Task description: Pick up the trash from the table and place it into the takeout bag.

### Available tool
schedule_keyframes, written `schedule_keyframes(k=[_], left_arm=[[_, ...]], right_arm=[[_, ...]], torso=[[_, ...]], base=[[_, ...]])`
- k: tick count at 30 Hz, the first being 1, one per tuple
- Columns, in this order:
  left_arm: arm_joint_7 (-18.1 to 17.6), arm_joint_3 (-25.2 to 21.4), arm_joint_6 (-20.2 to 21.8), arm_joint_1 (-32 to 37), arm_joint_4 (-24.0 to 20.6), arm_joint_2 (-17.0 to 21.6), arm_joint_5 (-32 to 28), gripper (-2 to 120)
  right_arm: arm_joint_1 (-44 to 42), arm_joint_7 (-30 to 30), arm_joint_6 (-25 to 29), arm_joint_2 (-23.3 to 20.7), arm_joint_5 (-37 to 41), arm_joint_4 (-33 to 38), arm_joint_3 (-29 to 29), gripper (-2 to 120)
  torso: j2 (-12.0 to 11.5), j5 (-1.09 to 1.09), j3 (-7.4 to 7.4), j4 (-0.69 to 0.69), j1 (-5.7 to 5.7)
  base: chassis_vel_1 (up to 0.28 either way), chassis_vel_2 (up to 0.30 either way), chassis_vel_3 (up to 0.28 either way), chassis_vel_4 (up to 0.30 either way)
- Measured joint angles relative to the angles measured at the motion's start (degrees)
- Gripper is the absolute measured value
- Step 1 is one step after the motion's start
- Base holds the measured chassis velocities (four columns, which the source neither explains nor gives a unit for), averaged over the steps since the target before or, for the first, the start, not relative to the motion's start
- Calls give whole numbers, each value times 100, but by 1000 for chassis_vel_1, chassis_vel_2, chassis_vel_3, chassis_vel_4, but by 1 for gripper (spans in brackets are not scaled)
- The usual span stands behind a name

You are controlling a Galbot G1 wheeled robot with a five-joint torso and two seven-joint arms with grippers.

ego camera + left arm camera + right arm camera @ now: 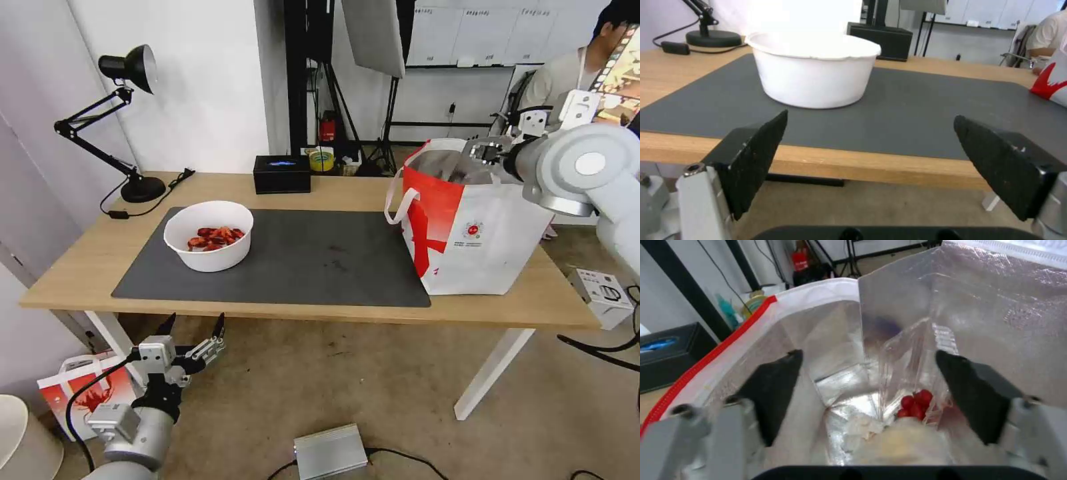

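White bowl [209, 235] with red crayfish shells sits on the dark mat [300, 260] at my 10 o'clock, nothing touching it; from the left wrist cam it's just past the near table [87, 267] edge, at 11 o'clock between the pads. Takeout bag [467, 233] stands upright on the right end of the table at 2 o'clock, partly on the mat, mouth open. In the right wrist cam I see the clear clamshell box [911, 373] standing on edge inside against the foil lining, red scraps at its bottom, crumpled white tissue [862, 428] just beside it on the bag floor. Right gripper [489, 151] is over the bag mouth, jaws spread wide, holding nothing. Left gripper [192, 335] hangs just above table height in front of the near table edge at 8 o'clock, jaws also spread, empty, pointed at the bowl. Black tissue box [282, 173] at the far edge, 12 o'clock; desk lamp [120, 120] at the far left corner.
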Motion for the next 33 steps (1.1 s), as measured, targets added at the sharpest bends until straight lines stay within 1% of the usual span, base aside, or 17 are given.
schedule_keyframes(k=[3, 9, 10, 12, 13, 14, 15, 16, 17, 19, 20, 21, 22, 25, 30, 31, 33], left_arm=[[0, 2, 1, -9, 4, 1, -8, 100], [0, 2, 4, -4, 4, -2, -12, 100], [0, 0, 4, -2, 2, -2, -12, 100], [0, -1, 6, -8, 1, 12, -15, 100], [0, -1, 6, -8, 1, 12, -15, 100], [0, 0, 6, -13, 1, 22, -16, 100], [0, 2, 6, -16, 1, 26, -17, 100], [-1, 5, 7, -22, 1, 35, -19, 100], [-1, 5, 7, -22, 1, 35, -19, 100], [-2, 7, 7, -28, 1, 45, -23, 100], [-3, 6, 7, -27, 1, 46, -24, 100], [-3, 6, 7, -27, 1, 46, -24, 100], [-4, 2, 7, -29, -2, 46, -26, 100], [-5, -3, 7, -34, -20, 45, -34, 100], [-16, -22, 17, -47, -45, 54, -110, 100], [-23, -35, 23, -53, -49, 59, -122, 100], [-33, -51, 26, -62, -61, 66, -132, 100]], right_arm=[[-16, -16, 7, 26, -56, 12, 0, 95], [-57, -238, 196, 38, -274, 71, 32, 100], [-116, -426, 379, 28, -469, 104, 65, 100], [-339, -1235, 1030, -57, -1185, 193, 142, 100], [-339, -1235, 1030, -57, -1185, 193, 142, 100], [-463, -1683, 1375, -107, -1543, 235, 162, 100], [-527, -1884, 1528, -128, -1713, 255, 180, 100], [-686, -2353, 1885, -178, -2083, 306, 234, 100], [-686, -2353, 1885, -178, -2083, 306, 234, 100], [-965, -3164, 2623, -272, -2629, 431, 322, 100], [-1039, -3414, 2856, -309, -2728, 480, 343, 100], [-1039, -3414, 2856, -309, -2728, 480, 343, 100], [-1110, -3715, 3086, -361, -2789, 544, 362, 100], [-1196, -4046, 3338, -441, -2858, 650, 366, 100], [-1427, -4376, 3555, -649, -3113, 992, 281, 100], [-1578, -4387, 3561, -708, -3264, 1145, 232, 100], [-2226, -4343, 3581, -761, -3756, 1535, 192, 100]], torso=[[0, 0, 0, 0, 0], [0, 0, 0, 1, 0], [0, -1, 0, 1, 0], [0, -1, 0, 1, 0], [0, -1, 0, 1, 0], [0, 0, 0, 0, 0], [0, 0, 0, 0, 0], [0, 1, 0, 0, 0], [0, 1, 0, 0, 0], [0, 1, 0, -1, 0], [0, 0, 0, 0, 0], [0, 0, 0, 0, 0], [0, 0, 0, 0, 0], [0, -1, 0, 0, 0], [0, -1, 0, 0, 0], [0, -1, 0, 0, 0], [0, 0, 0, 0, 0]], base=[[0, 0, 0, 0], [0, 0, 0, 0], [0, 0, 0, 0], [0, 0, 0, 0], [0, 0, 0, 0], [0, 0, 0, 0], [0, 0, 0, 0], [0, 0, 0, 0], [0, 0, 0, 0], [0, 0, 0, 0], [0, 0, 0, 0], [0, 0, 0, 0], [0, 0, 0, 0], [0, 0, 0, 0], [0, 0, 0, 0], [0, 0, 0, 0], [0, 0, 0, 0]])
